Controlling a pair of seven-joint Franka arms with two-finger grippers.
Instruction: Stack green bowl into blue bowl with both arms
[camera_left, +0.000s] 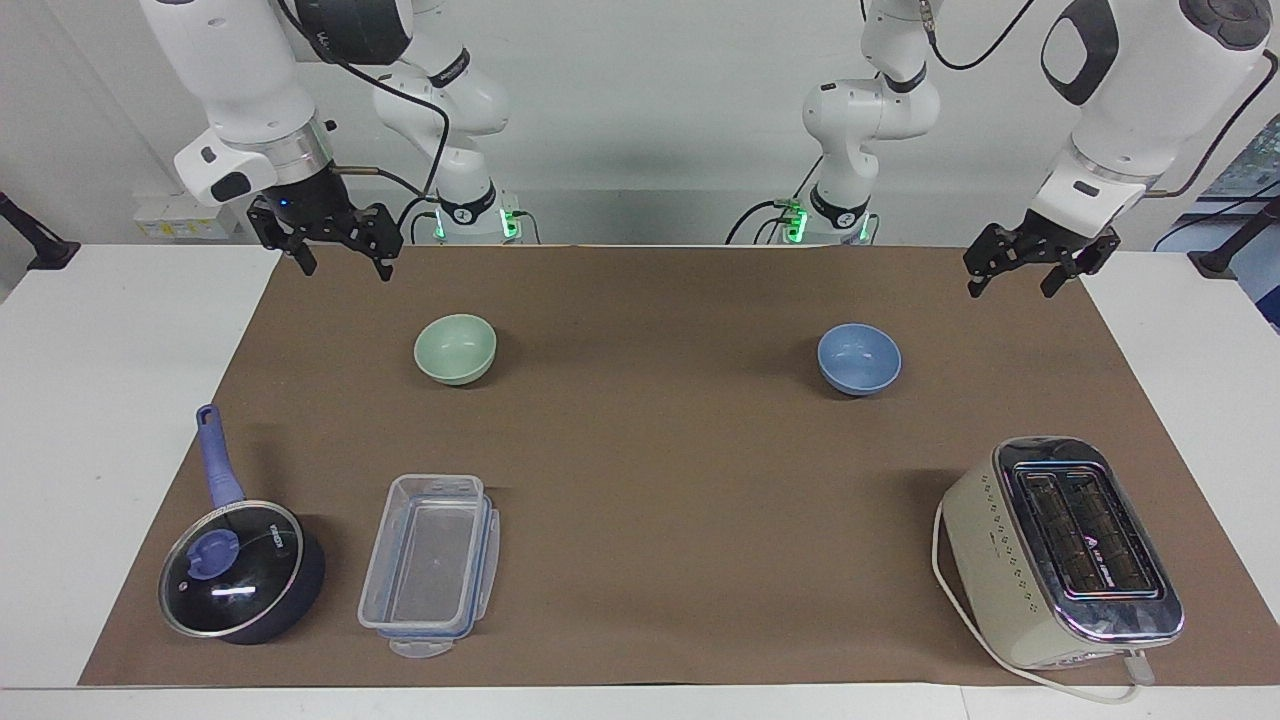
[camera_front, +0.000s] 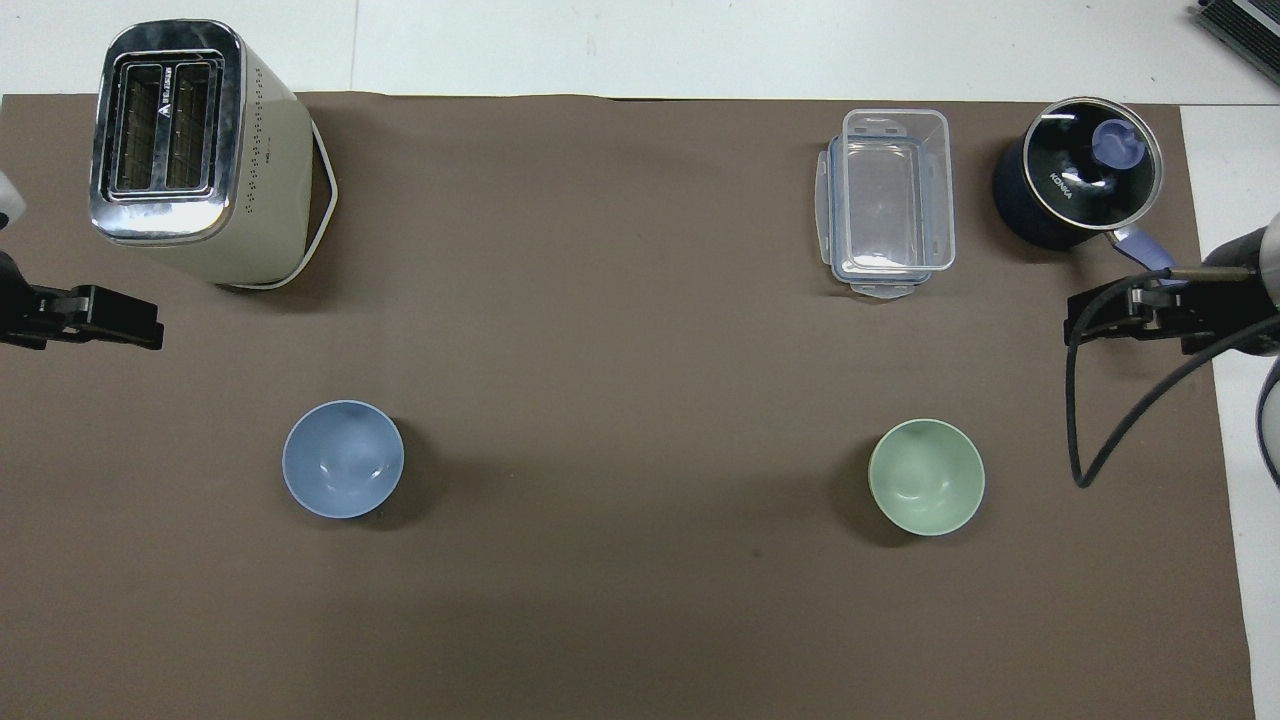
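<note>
The green bowl stands upright and empty on the brown mat toward the right arm's end. The blue bowl stands upright and empty toward the left arm's end, level with the green one and well apart from it. My right gripper hangs open and empty in the air over the mat's right-arm end, clear of the green bowl. My left gripper hangs open and empty over the mat's left-arm end, clear of the blue bowl.
Farther from the robots than the bowls stand a cream toaster at the left arm's end, and a clear plastic container beside a dark-blue lidded saucepan at the right arm's end.
</note>
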